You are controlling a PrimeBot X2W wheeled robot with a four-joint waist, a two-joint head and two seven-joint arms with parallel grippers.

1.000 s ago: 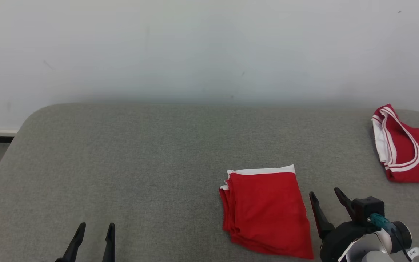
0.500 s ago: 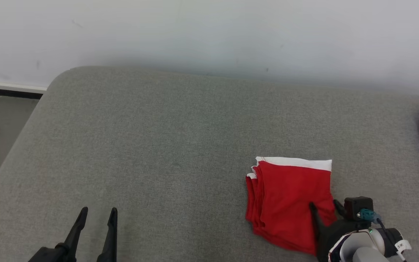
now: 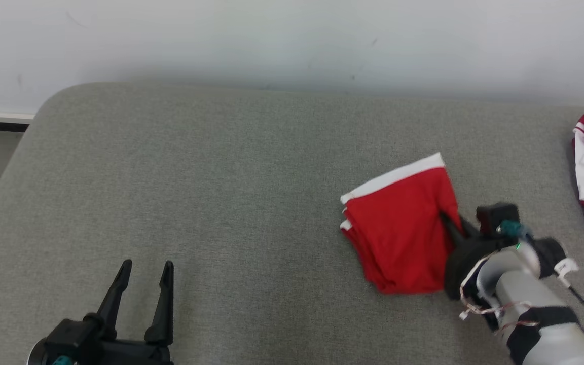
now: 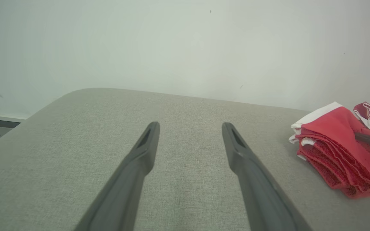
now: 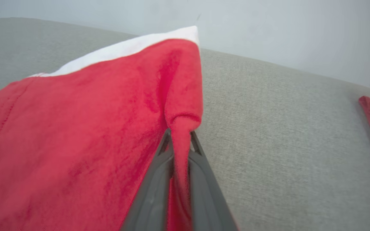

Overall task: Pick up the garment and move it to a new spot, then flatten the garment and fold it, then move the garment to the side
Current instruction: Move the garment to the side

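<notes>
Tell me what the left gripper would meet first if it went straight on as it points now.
The way looks free; the left gripper points across the grey cushion, probably reaching the white wall first. The red garment lies off to its right.

- The garment (image 3: 398, 228) was soft red cloth, matt, with a fine mesh-like knit and a smooth white band.
- The desk (image 3: 221, 177) wore grey woven cloth, matt and slightly rough.
- The left hand (image 3: 148, 264) had dark fingers, seemingly plastic, smooth and matt.
- The wall (image 3: 271, 40) was pale, smooth and matt.
</notes>
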